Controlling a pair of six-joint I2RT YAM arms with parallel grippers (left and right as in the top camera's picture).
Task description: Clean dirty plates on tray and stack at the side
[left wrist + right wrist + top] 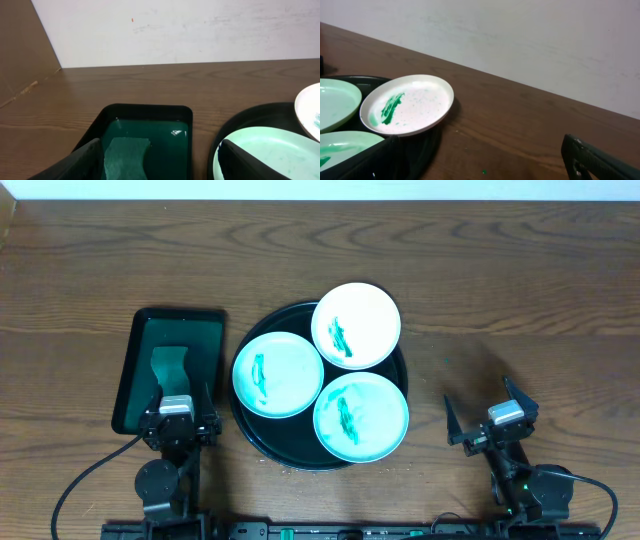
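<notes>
Left end effector (183, 398): jaws seen spread wide, nothing held, over the near end of the green tray (135, 380), left part of the desk (500, 280).
Right end effector (480, 395): wide too, empty, by the near edge, right of the tray (258, 438).
Plates: all three carried on the tray, mid desk, every one smeared; white plate (356, 326) farthest, left mint plate (278, 374) and near mint plate (361, 417) closer.
Sponge (170, 365): found dead ahead of the left end effector, long axis running near edge to far edge.
Nearer arm: left, by judgement; a short forward reach is called for.
</notes>
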